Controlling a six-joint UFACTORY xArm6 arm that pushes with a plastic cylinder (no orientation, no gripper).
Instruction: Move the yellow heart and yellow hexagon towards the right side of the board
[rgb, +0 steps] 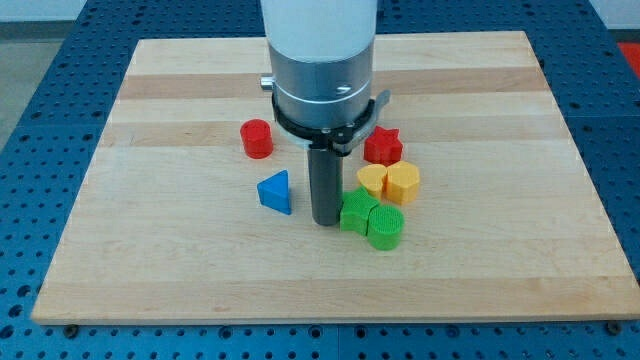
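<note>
Wooden board (200, 280), my tip (325, 222) just left of green blocks (372, 218); end effector in view.

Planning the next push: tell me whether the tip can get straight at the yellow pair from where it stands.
Probably not straight. My tip sits left of the green star, which lies between it and the yellow hexagon and yellow heart. Coming round above the green looks open.

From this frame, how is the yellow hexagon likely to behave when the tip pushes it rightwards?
The yellow hexagon looks squat and flat-based, so it should slide rather than tip or roll. It sits against the yellow heart, so the pair may move together. My tip is at their lower left, beside the green blocks, which may get dragged along too.
</note>
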